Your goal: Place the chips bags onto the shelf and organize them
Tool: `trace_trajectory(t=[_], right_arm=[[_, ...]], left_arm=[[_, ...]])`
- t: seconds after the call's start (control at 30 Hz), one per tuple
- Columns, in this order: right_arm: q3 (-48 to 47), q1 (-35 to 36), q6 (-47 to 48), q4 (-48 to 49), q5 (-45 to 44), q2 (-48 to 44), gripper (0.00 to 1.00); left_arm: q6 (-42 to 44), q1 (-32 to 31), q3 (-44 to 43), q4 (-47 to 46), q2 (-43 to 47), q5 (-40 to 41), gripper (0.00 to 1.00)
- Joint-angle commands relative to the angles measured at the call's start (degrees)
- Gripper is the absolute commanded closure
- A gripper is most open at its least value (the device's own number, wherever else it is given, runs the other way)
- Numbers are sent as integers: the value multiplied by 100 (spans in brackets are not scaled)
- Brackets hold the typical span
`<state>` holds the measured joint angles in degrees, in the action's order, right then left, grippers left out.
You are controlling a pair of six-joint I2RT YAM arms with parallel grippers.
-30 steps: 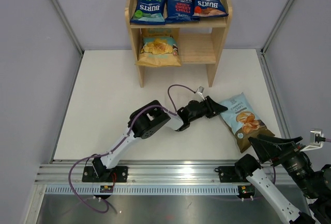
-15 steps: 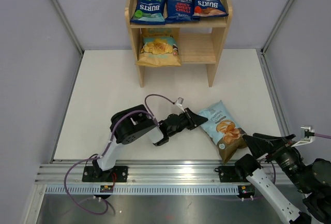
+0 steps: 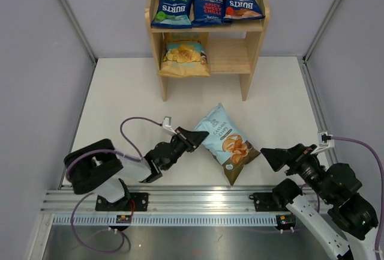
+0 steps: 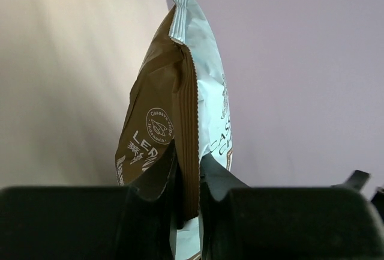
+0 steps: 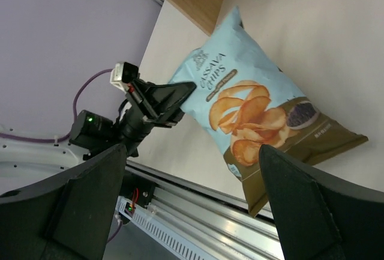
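You are on the last bag. Three dark-blue Burts bags [image 3: 208, 5] lie in a row on the top tier of the shelf [image 3: 155, 44], and the tan bag [image 3: 183, 56] sits on the left half of the lower tier. That leaves the right half of that tier bare, and I judge it to be the spot for what is in hand.

The light-blue-and-brown bag [image 3: 229, 143] is held face up above the table [image 3: 120, 98], in the middle and well near of the shelf, with its brown end pointing near and right. Your left gripper [image 3: 200, 134] has its jaws pressed together on the bag's left side seam. The left wrist view shows the crimped brown edge pinched between the two fingers [image 4: 150, 182]. Your right gripper [image 3: 270, 157] hangs just right of the bag with its jaws spread wide and nothing between them.

The next move calls for a lift high enough to keep the whole bag clear, since a pinch on one seam will let the rest sag and swing. Then carry it far and slightly right, into the gap between the tan bag and the right side panel. Watch the right front upright as you go in, and don't nudge the tan bag.
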<state>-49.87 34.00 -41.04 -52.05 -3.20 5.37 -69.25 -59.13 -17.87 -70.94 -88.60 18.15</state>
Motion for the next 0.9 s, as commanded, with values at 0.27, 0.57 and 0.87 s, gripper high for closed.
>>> trace_trajectory(t=[0.27, 0.57, 0.87], right_arm=[[1207, -7, -581, 2128, 1092, 474, 1], [2648, -7, -1564, 6239, 3298, 1131, 1], [2508, -7, -1091, 6814, 3230, 1986, 1]], left_arm=[[641, 7, 433, 1464, 3953, 1401, 100], [1001, 7, 30, 2875, 5757, 1718, 100], [1274, 7, -349, 2691, 6021, 1463, 100]])
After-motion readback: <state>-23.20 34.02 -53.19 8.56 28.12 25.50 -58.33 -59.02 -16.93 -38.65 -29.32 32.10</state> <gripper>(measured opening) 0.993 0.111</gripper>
